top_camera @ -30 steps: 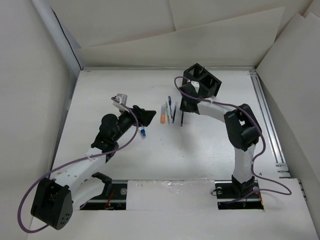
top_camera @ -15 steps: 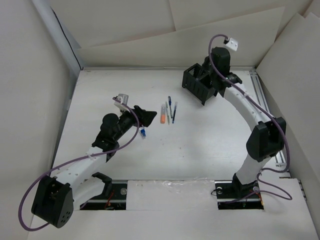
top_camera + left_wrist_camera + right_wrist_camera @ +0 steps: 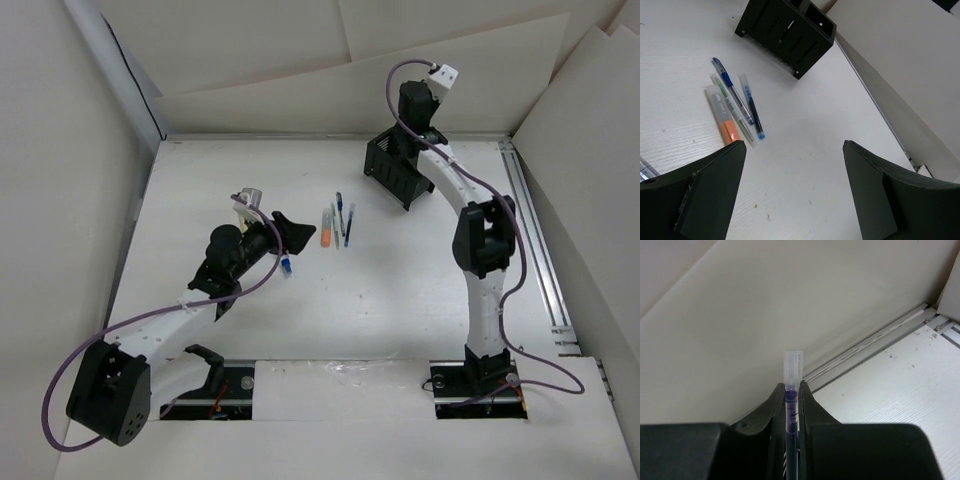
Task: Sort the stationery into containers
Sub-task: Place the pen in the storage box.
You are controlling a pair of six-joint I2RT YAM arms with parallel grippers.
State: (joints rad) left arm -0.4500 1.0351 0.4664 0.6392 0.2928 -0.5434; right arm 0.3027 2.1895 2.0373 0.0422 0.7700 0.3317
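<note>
Overhead, the right claw [image 3: 408,140] hangs above the organiser [image 3: 395,175], pens [image 3: 338,222] lying on the tabletop [image 3: 400,300]; left wrist: left claw [image 3: 792,150] spread, aimed at them; right wrist: right claw pinches a pen [image 3: 792,365] upright, evidently for insertion.

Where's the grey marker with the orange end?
The marker lies leftmost in the row of pens in the top view, just right of the left hand.

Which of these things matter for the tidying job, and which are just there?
Job: black slotted desk organiser; grey orange-ended marker; three slim pens; stubby blue-white marker; clear-capped pen in right tool.
Just there: purple cables; metal rail; white boards.
</note>
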